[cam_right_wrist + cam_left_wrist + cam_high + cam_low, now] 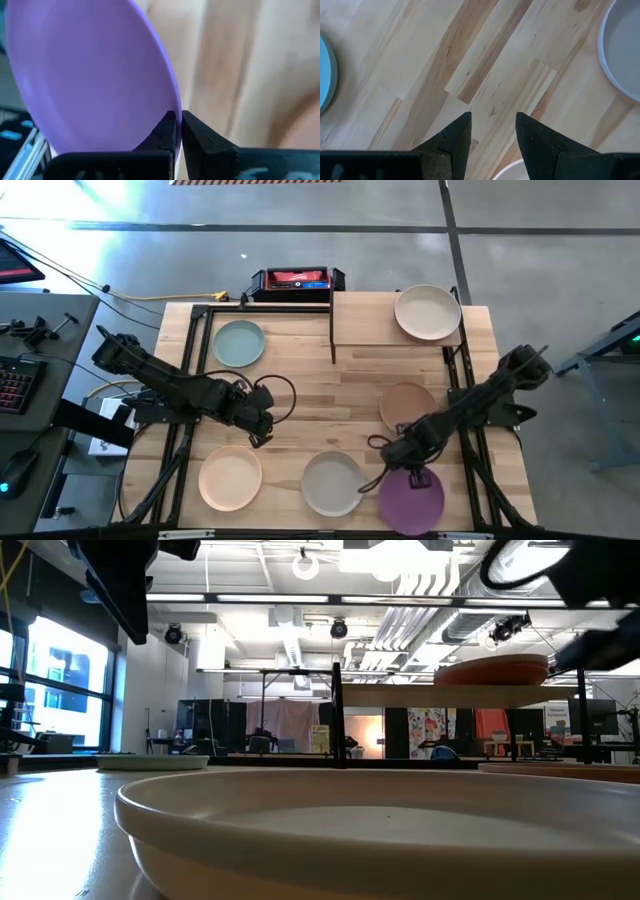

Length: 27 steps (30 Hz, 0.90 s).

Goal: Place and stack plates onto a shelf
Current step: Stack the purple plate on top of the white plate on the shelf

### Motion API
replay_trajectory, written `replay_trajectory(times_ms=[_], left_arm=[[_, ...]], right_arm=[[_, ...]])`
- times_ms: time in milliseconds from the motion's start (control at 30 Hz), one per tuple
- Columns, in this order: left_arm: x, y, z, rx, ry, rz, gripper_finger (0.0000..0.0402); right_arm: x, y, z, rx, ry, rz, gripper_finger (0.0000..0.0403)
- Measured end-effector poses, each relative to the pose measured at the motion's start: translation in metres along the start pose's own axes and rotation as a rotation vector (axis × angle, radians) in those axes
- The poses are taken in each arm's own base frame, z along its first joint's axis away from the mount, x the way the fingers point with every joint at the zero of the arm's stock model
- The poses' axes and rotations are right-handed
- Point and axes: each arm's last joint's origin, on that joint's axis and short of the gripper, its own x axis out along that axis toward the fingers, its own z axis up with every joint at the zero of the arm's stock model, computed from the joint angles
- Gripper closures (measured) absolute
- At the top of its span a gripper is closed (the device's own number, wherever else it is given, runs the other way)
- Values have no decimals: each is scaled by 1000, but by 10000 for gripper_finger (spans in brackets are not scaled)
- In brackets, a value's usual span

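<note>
The purple plate (pixel 412 500) is at the table's near right, and my right gripper (pixel 403 465) is shut on its rim. On the shelf (pixel 370 330) at the far right sits a cream plate (pixel 428 312). Flat on the table lie a teal plate (pixel 238 343), a tan plate (pixel 407 405), a peach plate (pixel 230 477) and a pale grey plate (pixel 332 483). My left gripper (pixel 262 430) hovers open over bare wood (pixel 492 100) between the teal, peach and grey plates, with nothing between its fingers. My right gripper pinches the purple plate's rim (pixel 175 111) between its two fingers, on the plate's far side. One finger lies on the plate's inner face and the other on its outer side. The fingers point steeply down from above. The plate tilts, its held edge raised.
Black frame rails (pixel 195 360) run along both sides of the table. The grey plate (pixel 380 830) lies right beside the purple one. A red and black box (pixel 297 280) stands behind the far edge. Bare wood (pixel 320 410) lies in the table's middle.
</note>
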Motion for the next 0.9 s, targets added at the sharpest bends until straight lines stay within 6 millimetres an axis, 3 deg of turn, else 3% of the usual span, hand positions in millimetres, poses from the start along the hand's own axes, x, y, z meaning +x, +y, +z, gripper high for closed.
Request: replay_trajectory(times_ms=[433, 900], left_arm=[[0, 0, 0, 0, -5, 5, 257], [1, 5, 5, 41, -75, 76, 257]], right_arm=[[-62, -31, -16, 279, -163, 6, 403], [-114, -84, -31, 632, -378, 77, 403]])
